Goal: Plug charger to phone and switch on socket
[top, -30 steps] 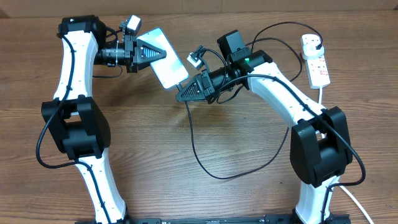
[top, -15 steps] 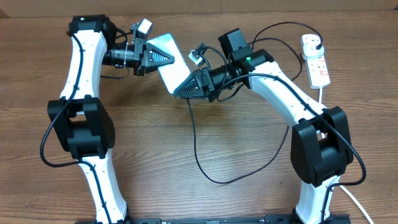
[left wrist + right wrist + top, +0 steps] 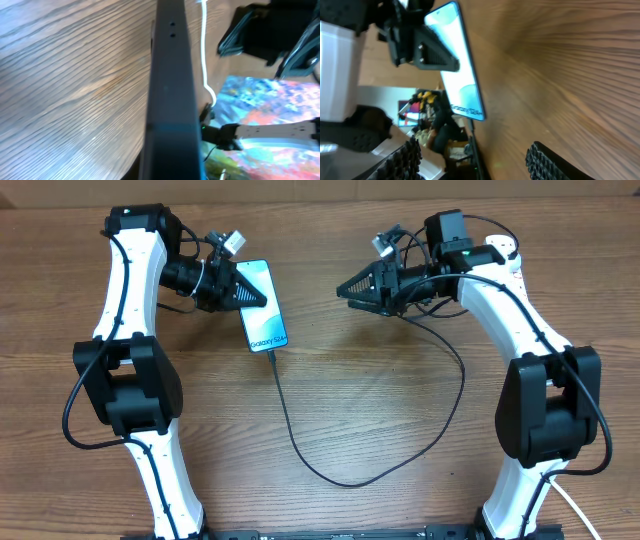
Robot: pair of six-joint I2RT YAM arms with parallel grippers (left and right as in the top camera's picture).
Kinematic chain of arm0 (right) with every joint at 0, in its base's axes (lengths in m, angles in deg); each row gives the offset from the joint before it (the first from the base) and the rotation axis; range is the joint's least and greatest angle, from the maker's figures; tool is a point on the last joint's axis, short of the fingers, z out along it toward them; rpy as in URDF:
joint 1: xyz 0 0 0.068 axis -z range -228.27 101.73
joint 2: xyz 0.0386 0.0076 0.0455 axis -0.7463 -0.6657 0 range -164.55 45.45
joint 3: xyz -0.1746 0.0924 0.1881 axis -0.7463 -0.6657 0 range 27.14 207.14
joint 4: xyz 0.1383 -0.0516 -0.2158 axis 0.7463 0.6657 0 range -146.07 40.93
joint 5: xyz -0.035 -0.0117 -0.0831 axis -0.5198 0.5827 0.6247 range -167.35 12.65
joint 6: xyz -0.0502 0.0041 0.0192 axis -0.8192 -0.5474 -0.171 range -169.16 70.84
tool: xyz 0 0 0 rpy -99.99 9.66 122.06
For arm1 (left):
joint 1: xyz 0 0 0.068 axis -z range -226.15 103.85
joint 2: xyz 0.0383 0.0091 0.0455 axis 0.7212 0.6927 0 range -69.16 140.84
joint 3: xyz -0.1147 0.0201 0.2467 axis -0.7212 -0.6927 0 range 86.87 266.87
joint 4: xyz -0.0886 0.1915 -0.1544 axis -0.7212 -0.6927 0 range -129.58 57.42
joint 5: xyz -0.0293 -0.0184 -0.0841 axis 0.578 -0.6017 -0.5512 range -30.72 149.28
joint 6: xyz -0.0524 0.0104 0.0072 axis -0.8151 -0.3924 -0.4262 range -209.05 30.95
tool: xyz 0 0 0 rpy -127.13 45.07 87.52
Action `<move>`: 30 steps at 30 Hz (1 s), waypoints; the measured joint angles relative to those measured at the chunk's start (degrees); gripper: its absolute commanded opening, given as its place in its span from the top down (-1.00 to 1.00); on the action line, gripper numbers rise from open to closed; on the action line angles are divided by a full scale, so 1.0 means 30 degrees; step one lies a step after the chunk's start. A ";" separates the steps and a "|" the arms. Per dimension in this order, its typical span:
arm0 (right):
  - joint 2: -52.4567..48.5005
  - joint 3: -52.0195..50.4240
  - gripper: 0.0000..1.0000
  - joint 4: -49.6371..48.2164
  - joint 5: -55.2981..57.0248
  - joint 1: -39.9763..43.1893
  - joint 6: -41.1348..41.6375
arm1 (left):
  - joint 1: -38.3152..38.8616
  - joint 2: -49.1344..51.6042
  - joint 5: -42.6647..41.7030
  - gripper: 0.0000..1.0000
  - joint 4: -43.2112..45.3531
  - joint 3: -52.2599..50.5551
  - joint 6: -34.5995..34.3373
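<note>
- The flat black-framed phone [image 3: 262, 307] showed dark lettering low on its lit blue-teal screen, reading "Galaxy S24"; any characters after that were unclear.
- In the right wrist view, that lettering was tilted but readable.

This looks like a robotics lab or workshop bench. Two white-and-black arms, the left arm [image 3: 118, 290] and the right arm [image 3: 510, 305], rise from a black rail [image 3: 330, 534] at the edge of a wood-grain surface [image 3: 390, 410]. Ahead of the right tool [image 3: 472, 150], past the surface's edge, sits dim clutter [image 3: 427, 117]. Beyond the left tool [image 3: 260, 292] lies a bright multicoloured sheet [image 3: 270, 100].
</note>
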 measured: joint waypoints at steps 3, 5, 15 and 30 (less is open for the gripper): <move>0.0000 0.0000 -0.34 0.0678 0.1239 -0.0015 -0.0051 | 0.0000 0.0350 0.0576 0.92 0.0007 0.0000 0.0007; 0.0000 0.0000 -0.35 0.1064 0.2208 -0.0146 -0.0066 | 0.0000 0.0918 0.0801 0.92 0.0102 0.0000 0.0007; 0.0000 0.0000 -0.35 0.2149 0.6062 -0.0976 -0.0073 | 0.0270 0.4670 0.1268 0.92 0.1443 -0.0007 0.0015; 0.0000 0.0000 -0.37 0.2171 0.7060 -0.1107 -0.0073 | 0.1107 0.5399 0.2404 0.90 0.4160 -0.0015 -0.1683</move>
